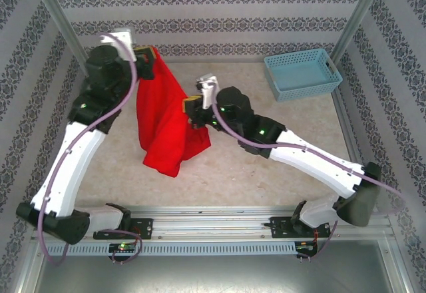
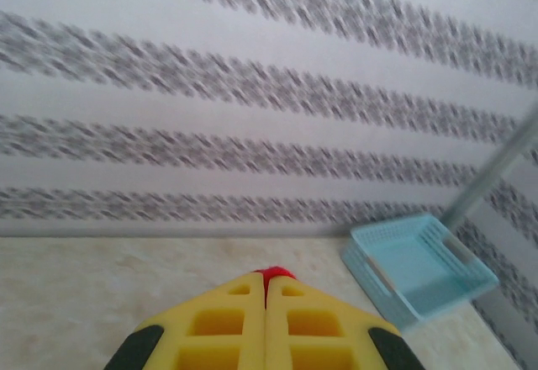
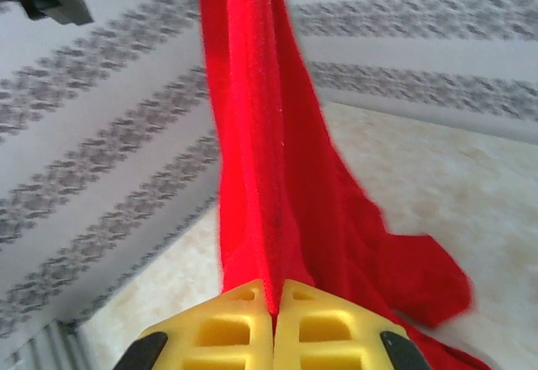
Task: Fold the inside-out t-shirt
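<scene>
Item: inside-out t-shirt (image 1: 163, 126), plain bright red and wrinkled. We are recording it as hanging in the left centre of the top view, stretched between two grips, with its lower folds sagging onto the marbled table (image 1: 266, 180). The left gripper (image 1: 143, 56), in the upper left of that view near the patterned wall (image 1: 219, 0), is pinching the shirt's top corner. In the left wrist view we are seeing its jaws pressed together with only a small tip of red poking out above them. The right gripper (image 1: 191, 106), at the centre of the top view, is pinching the shirt's right edge. In the right wrist view its yellow pads (image 3: 244, 336) are closing on a taut red band that is rising to the upper frame. Second item: a light blue basket (image 1: 303, 73), which is sitting at the upper right, well apart from the shirt.
</scene>
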{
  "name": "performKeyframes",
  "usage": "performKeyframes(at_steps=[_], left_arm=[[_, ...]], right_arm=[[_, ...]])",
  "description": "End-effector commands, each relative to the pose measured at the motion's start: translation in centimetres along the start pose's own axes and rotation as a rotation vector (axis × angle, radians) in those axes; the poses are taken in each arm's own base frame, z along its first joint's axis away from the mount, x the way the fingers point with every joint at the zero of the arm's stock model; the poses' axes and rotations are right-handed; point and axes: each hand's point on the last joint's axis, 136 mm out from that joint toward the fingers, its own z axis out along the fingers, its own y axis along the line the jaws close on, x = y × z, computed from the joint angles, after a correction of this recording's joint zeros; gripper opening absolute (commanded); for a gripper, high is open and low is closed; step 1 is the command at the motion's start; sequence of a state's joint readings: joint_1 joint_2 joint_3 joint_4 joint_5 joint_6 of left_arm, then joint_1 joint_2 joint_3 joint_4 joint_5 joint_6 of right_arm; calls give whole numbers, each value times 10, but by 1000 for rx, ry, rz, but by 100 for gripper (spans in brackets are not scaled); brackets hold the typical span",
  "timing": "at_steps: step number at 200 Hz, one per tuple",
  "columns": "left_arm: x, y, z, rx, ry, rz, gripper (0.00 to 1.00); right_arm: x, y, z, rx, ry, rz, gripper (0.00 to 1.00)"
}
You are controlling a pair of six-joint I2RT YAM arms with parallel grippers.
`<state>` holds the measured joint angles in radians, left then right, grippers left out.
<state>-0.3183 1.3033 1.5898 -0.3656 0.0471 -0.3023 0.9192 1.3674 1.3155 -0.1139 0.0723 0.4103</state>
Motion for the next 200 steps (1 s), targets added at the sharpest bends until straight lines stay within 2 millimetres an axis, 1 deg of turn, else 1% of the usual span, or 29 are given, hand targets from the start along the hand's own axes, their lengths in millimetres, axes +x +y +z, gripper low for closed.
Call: performKeyframes(at_steps=[1, 4, 5, 12, 15, 30, 39, 46, 50, 57, 68, 76, 82, 88, 100, 109, 111, 113, 119, 121, 123, 125, 129, 137, 150, 162, 185, 193, 200], left_arm=[[24, -31, 44, 95, 32, 21, 0], [33, -37, 50, 108, 55, 29, 0], [36, -40, 52, 114, 62, 32, 0], [59, -54, 67, 148, 118, 52, 0], [69, -61, 74, 165, 143, 59, 0], [117, -89, 106, 222, 266, 77, 0], [149, -96, 128, 223, 349, 75, 0], [168, -101, 143, 221, 410, 74, 1], [180, -102, 150, 215, 451, 72, 5], [201, -101, 162, 192, 522, 75, 16], [222, -90, 174, 107, 615, 90, 37], [231, -78, 174, 30, 674, 99, 49], [234, -71, 170, -14, 706, 107, 56], [232, -65, 164, -49, 716, 109, 62], [229, -51, 144, -114, 716, 98, 72], [224, -42, 123, -144, 688, 75, 77], [227, -38, 118, -154, 687, 73, 79], [223, -37, 112, -157, 675, 65, 80], [226, -28, 96, -185, 658, 53, 84], [224, -25, 89, -194, 645, 44, 85], [228, -19, 84, -212, 644, 42, 86], [225, -16, 77, -223, 630, 32, 87], [229, -7, 65, -250, 621, 22, 88], [239, 13, 41, -312, 612, 9, 91], [268, 43, 5, -407, 652, 2, 91], [302, 59, -22, -443, 732, -11, 90], [367, 67, -55, -443, 890, -109, 85], [382, 63, -60, -421, 917, -145, 83], [391, 58, -62, -400, 923, -185, 82]], right_arm=[[24, -57, -22, 141, 3, 195, 0], [30, -65, -26, 157, 7, 211, 0], [36, -68, -26, 166, 16, 215, 0], [45, -80, -35, 189, 17, 237, 0], [54, -87, -37, 207, 30, 248, 0], [83, -108, -54, 261, 60, 296, 0], [96, -117, -64, 281, 70, 327, 0], [108, -123, -71, 297, 78, 346, 0], [113, -126, -74, 304, 82, 357, 0], [119, -133, -83, 325, 80, 374, 0], [123, -144, -96, 359, 65, 396, 0], [123, -151, -107, 380, 47, 408, 0], [121, -158, -116, 402, 31, 415, 0], [120, -165, -124, 427, 17, 425, 0], [117, -178, -139, 471, -7, 442, 0], [117, -187, -147, 496, -20, 457, 0], [117, -189, -148, 499, -21, 460, 0], [117, -191, -149, 501, -23, 465, 0], [119, -197, -152, 512, -23, 478, 0], [119, -199, -153, 516, -23, 484, 0], [120, -201, -154, 521, -23, 489, 0], [121, -203, -155, 525, -21, 496, 0], [123, -207, -156, 533, -19, 510, 0], [127, -214, -158, 544, -15, 538, 0], [133, -224, -159, 552, -18, 581, 0], [133, -229, -160, 545, -33, 605, 0], [130, -234, -161, 549, -42, 613, 0], [130, -235, -160, 550, -40, 609, 0], [129, -235, -160, 551, -43, 609, 0]])
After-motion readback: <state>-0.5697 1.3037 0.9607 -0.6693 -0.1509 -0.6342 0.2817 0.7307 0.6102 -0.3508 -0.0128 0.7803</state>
